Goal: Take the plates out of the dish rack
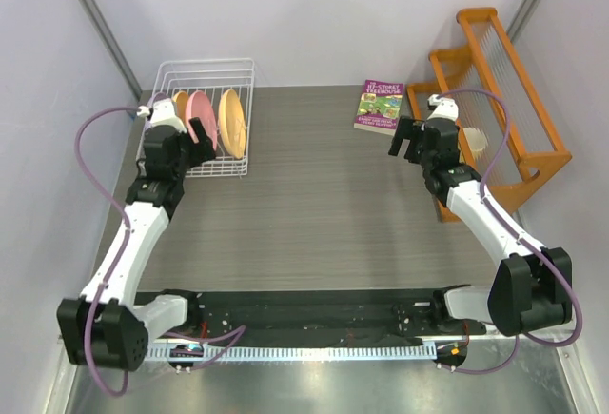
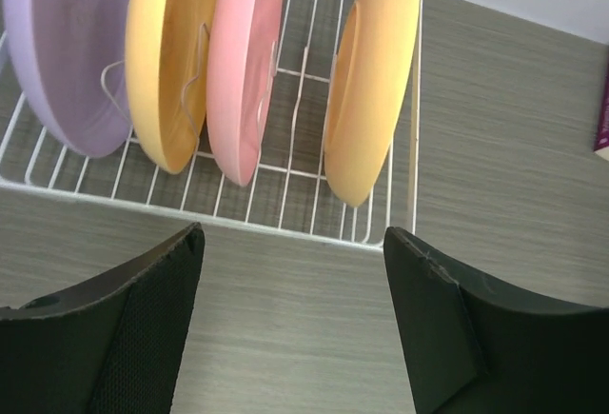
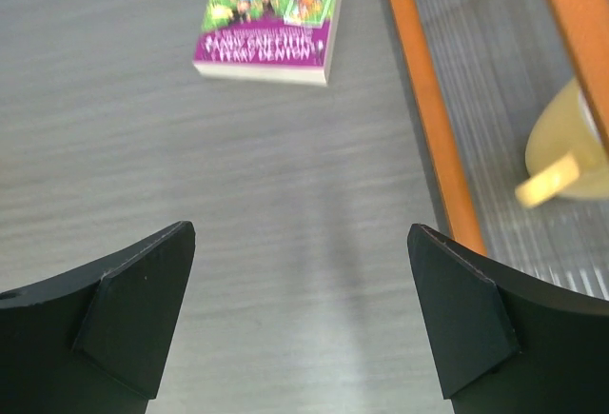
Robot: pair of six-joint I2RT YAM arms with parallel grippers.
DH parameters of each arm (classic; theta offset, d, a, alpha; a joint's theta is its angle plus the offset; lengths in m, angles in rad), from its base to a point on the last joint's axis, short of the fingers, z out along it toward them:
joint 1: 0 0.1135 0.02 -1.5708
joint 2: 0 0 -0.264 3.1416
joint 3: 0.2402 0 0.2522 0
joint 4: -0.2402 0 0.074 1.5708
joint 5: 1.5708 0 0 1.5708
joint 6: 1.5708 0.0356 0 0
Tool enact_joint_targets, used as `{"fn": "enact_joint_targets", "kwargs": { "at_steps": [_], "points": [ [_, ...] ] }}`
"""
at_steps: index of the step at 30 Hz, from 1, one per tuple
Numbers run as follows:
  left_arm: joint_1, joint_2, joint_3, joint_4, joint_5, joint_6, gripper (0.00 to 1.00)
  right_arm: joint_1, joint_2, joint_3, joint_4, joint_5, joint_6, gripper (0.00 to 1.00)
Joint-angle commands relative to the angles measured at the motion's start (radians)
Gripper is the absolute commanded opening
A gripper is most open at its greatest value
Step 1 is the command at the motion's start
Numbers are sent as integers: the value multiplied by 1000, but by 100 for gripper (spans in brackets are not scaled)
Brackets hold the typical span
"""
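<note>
Dish rack (image 2: 285, 227), far-left table (image 1: 314, 214) corner, holds on edge: lilac plate (image 2: 67, 52), orange-yellow plate (image 2: 166, 52), pink plate (image 2: 245, 62), gap, 2nd orange-yellow plate (image 2: 373, 81) by right rim. Left jaws wide open, empty, just short of rack's near edge. Right jaws wide open, empty, over bare table btwn book (image 3: 271, 14) and wooden shelf rack (image 3: 433, 119).

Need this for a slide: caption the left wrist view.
Open left hand faces four upright plates in the white wire dish rack.

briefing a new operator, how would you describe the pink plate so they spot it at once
Find the white wire dish rack at the far left corner of the table. Standing on edge in it, the pink plate sits between the two orange-yellow plates, and it is the only pink one there.
</note>
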Motion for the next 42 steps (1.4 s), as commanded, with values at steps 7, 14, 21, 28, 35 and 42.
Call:
{"fn": "enact_joint_targets", "kwargs": {
  "at_steps": [7,14,21,28,35,42],
  "points": [
    [-132,171,77,244,-132,73,73,5,-12,21,-81,-29,36,100],
    [-202,288,163,238,-232,145,73,4,17,24,-89,-33,36,100],
    [-215,421,264,212,-336,170,63,4,11,30,-102,-33,33,100],
    [-225,544,369,178,-430,229,38,5,11,30,-109,-22,29,100],
    [-247,624,404,166,-491,257,29,5,20,32,-118,-18,33,100],
    [-250,672,413,164,-522,256,0,5,26,37,-122,-13,26,100]
  ]
}}
